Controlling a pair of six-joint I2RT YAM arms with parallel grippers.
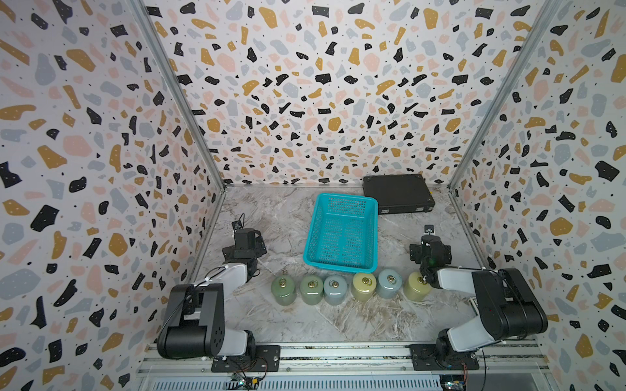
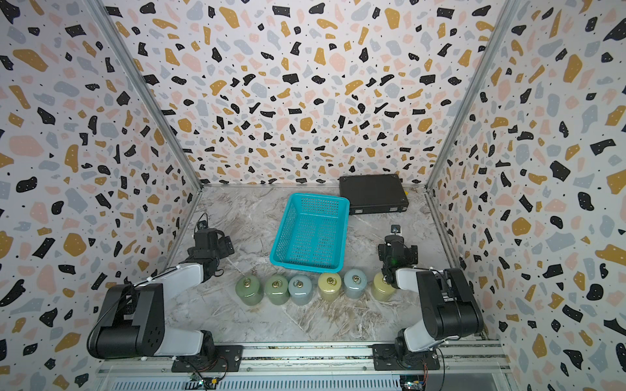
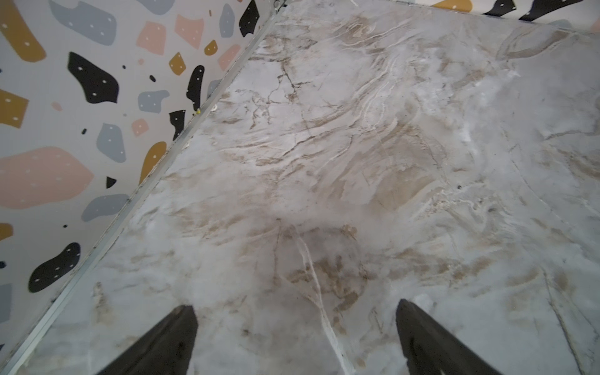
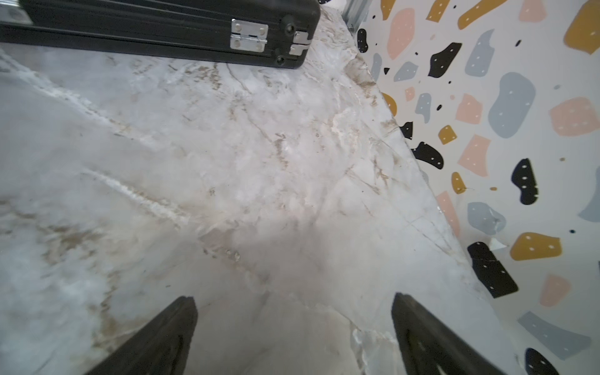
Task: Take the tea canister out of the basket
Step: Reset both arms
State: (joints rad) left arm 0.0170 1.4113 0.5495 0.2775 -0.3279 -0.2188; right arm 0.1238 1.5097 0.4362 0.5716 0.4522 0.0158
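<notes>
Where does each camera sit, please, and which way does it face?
Top views: high over the near edge, looking down and forward at the table, basket, six canisters and black case; left arm and right arm both show.
Left wrist: on the left arm, facing down at bare table beside a wall; left gripper, jaws open.
Right wrist: on the right arm, facing table and case; right gripper, jaws open.
Shared: the case appears in the right wrist and both top views.

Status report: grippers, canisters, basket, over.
Left gripper open, right gripper open, both empty. Basket empty; six canisters lined on table before it. Black case behind, clear.
</notes>
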